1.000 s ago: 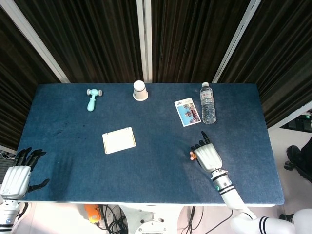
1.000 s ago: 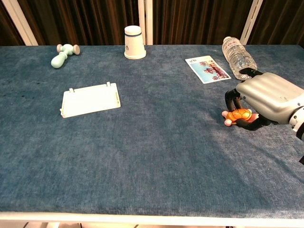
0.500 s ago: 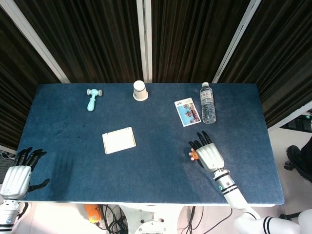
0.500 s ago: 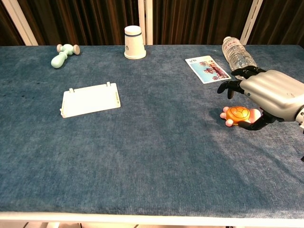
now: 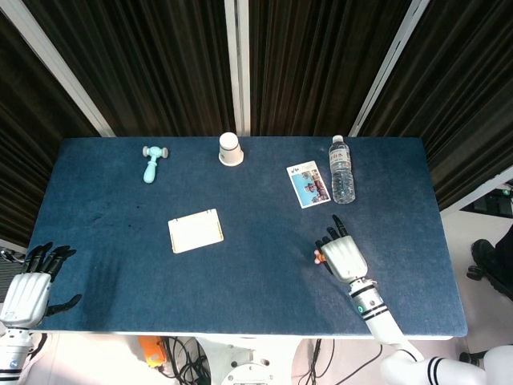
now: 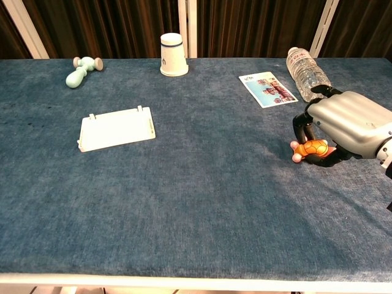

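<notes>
The right hand [image 6: 349, 125] is curling its dark fingers [image 6: 300, 127] around a small orange toy turtle with pink feet [image 6: 311, 149], gripping it from above near the right side of the blue cloth-covered desk [image 6: 202, 202]. The turtle is sitting low, at or just above the cloth; whether it is touching the desk I cannot tell. In the head view the same hand [image 5: 343, 255] is covering most of the turtle [image 5: 318, 257], leaving only an orange edge peeking out at its left.

Beyond the hand, a clear plastic water bottle with a white cap [image 6: 305, 70] is lying on its side near the far right edge, and a printed rectangular card with pictures [image 6: 268, 89] is lying flat just beside it, to its left. A white paper cup [image 6: 173, 54] is standing upside down at the far middle of the desk. A mint-green toy hammer with a beige head [image 6: 82, 68] is lying at the far left. A flat cream-coloured rectangular plate [image 6: 116, 128] is resting on the cloth in the left half, well apart from the hand.

The left hand [image 5: 30, 287] is hanging off the near left corner of the desk, fingers spread and holding nothing.
</notes>
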